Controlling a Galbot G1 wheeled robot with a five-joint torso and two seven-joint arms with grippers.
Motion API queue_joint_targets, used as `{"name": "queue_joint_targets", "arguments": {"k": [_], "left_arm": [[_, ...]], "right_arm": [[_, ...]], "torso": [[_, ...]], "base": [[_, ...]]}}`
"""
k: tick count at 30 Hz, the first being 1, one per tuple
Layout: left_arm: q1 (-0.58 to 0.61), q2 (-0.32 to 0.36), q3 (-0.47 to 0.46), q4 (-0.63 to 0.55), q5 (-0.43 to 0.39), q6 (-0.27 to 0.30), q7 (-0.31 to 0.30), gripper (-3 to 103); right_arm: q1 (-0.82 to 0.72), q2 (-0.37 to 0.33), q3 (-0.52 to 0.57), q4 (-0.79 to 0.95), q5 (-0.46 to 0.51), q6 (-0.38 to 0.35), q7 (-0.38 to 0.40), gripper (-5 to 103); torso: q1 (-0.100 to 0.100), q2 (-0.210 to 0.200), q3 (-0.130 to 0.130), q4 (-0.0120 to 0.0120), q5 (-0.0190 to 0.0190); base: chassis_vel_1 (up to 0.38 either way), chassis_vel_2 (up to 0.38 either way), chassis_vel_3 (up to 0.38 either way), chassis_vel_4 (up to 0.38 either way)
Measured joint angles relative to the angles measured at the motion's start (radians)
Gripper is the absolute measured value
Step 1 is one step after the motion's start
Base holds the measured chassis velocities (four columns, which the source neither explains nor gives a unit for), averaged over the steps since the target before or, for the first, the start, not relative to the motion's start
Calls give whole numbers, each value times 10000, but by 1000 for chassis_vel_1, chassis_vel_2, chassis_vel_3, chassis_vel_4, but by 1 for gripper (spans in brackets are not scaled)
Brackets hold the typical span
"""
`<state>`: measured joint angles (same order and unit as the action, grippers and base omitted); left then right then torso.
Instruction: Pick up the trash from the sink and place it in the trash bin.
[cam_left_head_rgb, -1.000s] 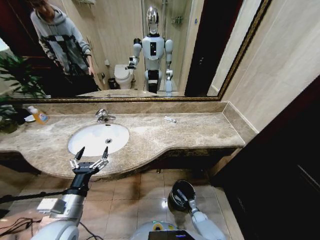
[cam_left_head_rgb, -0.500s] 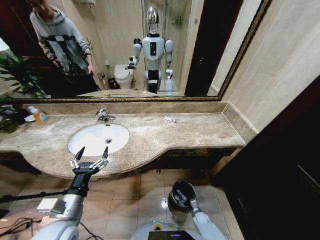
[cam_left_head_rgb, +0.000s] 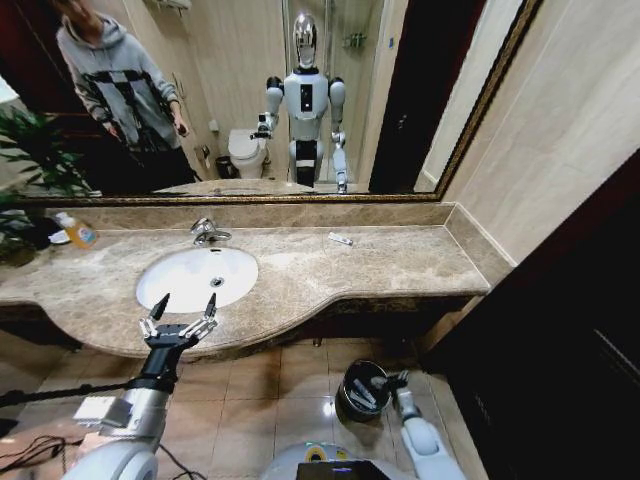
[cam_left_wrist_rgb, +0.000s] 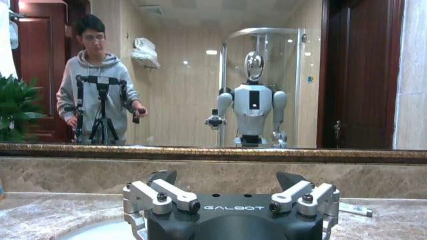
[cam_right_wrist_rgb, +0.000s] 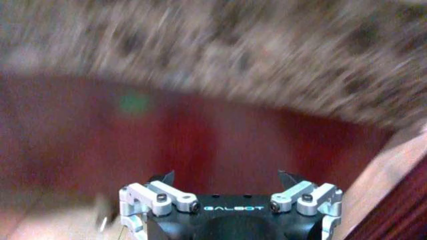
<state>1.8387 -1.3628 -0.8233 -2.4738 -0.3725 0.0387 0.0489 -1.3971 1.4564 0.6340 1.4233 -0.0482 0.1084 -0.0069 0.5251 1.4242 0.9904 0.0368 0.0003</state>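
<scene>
Pictured: white trash (cam_left_head_rgb: 362, 396) lying inside the trash bin (cam_left_head_rgb: 362, 372), a small dark round bin on the tiled floor below the counter (cam_left_head_rgb: 400, 262); one more small tube (cam_left_head_rgb: 340, 239) left on the stone near the mirror, well apart from the sink (cam_left_head_rgb: 197, 277), whose white basin looks bare. Right claw (cam_left_head_rgb: 397, 381) just beside the bin's rim, fingers spread wide and holding nothing in the right wrist view (cam_right_wrist_rgb: 227, 176). Left claw (cam_left_head_rgb: 179, 321) poised at the counter's front edge before the basin, likewise wide and empty. Judged near done: best to lift the right arm straight up clear of the rim, avoiding a knock to the light bin, before reaching for the stray tube.
</scene>
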Motion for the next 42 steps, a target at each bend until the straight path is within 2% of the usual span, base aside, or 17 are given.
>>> {"name": "queue_joint_targets", "arguments": {"k": [2, 6, 8, 15, 17, 21, 24, 29, 33, 39, 40, 42], "left_arm": [[-1, -1, 0, 0, 0, 0, 0, 100], [0, -1, 0, 0, 0, 0, 0, 100], [0, 0, 0, 0, 0, 0, 0, 100], [-1, -1, 0, 0, 0, 0, 0, 100], [0, -1, 0, 0, 0, 0, 0, 100], [0, -1, 0, 0, 0, 0, -1, 100], [-1, -1, 0, 0, 0, 0, 1, 100], [0, 0, 0, 0, 0, 0, 0, 100], [0, 0, -1, 0, 0, 0, 0, 100], [0, -1, -1, 0, 0, 0, -1, 100], [0, -1, -1, 0, 0, 0, -1, 100], [0, 0, 0, 0, 0, 0, 0, 100]], "right_arm": [[-424, 37, 506, 1484, 710, -255, -107, 100], [-851, 64, 926, 2837, 1256, -523, -239, 100], [-1245, 100, 1135, 4194, 1622, -903, -157, 100], [-1503, 193, 827, 6102, 1834, -1669, -36, 100], [-1179, -34, 595, 6426, 2069, -1870, -201, 100], [-834, -426, 468, 6410, 2358, -1886, -377, 100], [277, -1469, 144, 5754, 3056, -2103, -674, 100], [1785, -2046, -425, 4658, 3254, -2449, -1120, 100], [2539, -2239, -864, 3920, 3074, -2561, -1333, 100], [4419, -2502, -2395, 2114, 3323, -2489, -1681, 100], [4419, -2502, -2395, 2114, 3323, -2489, -1681, 100], [5121, -2515, -2846, 1477, 3431, -2397, -2105, 100]], "torso": [[-1, 0, -1, 1, -2], [0, 0, 0, 0, -3], [0, 0, 0, 0, -4], [-1, 1, 0, -1, -2], [-1, 0, 0, 0, -4], [0, 0, 0, 0, -2], [0, 0, 1, 0, -2], [1, 0, 1, 1, -1], [2, 0, 2, 1, -1], [2, 0, 2, 1, -2], [2, 0, 2, 1, -2], [2, -1, 2, 2, -1]], "base": [[0, 0, 0, 0], [0, 0, 0, 0], [0, 0, 0, 0], [0, 0, 0, 0], [0, 0, 0, 0], [0, 0, 0, 0], [0, 0, 0, 0], [0, 0, 0, 0], [0, 0, 0, 0], [0, 0, 0, 0], [0, 0, 0, 0], [0, 0, 0, 0]]}}
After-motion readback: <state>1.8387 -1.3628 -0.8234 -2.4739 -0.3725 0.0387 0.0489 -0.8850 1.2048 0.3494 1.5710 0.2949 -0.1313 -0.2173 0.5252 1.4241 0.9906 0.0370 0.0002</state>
